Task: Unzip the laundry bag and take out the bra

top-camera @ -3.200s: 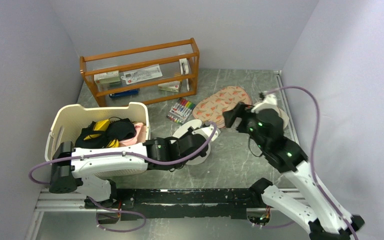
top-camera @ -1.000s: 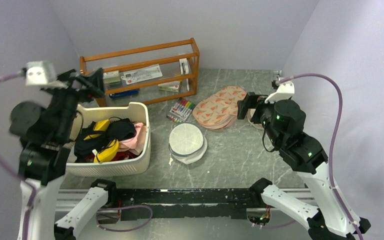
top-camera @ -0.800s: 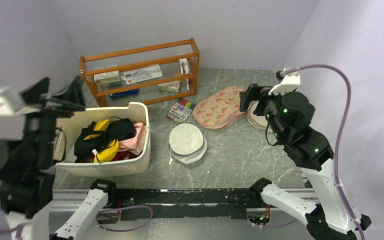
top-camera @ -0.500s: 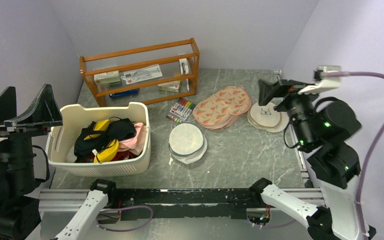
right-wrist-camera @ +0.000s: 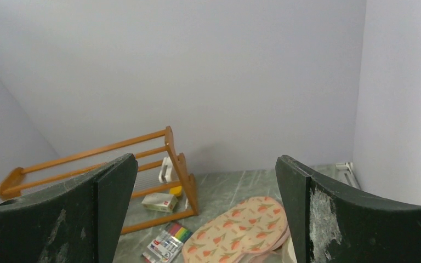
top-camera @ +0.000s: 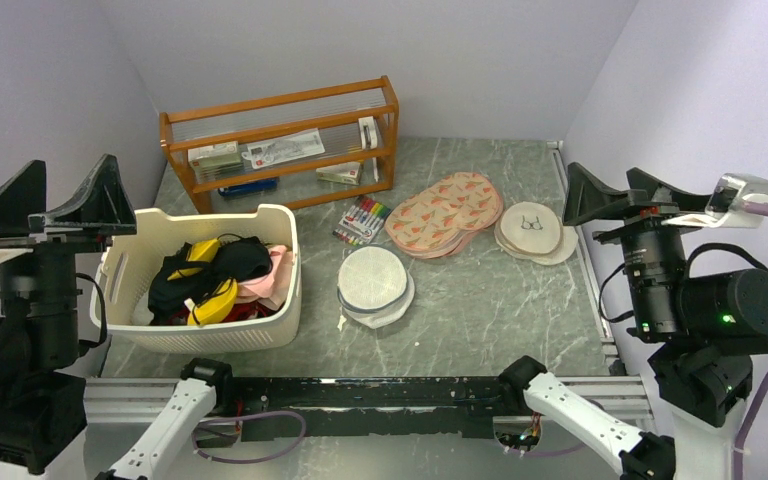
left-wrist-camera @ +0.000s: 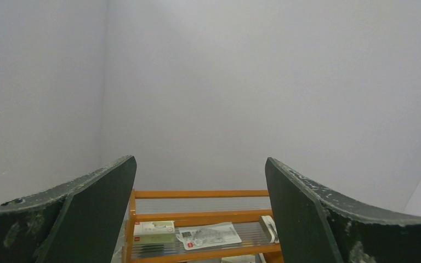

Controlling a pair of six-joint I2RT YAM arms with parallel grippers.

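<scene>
Round white mesh laundry bag (top-camera: 372,278) lies flattened.

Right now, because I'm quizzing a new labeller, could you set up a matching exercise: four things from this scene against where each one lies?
Things:
1. laundry bag
2. bra
3. marker set
4. cream discs

Places:
A. inside the white basket
B. far right of the table
C. middle of the table
D. just in front of the wooden shelf

Pairs: 1-C, 2-A, 3-D, 4-B
</scene>
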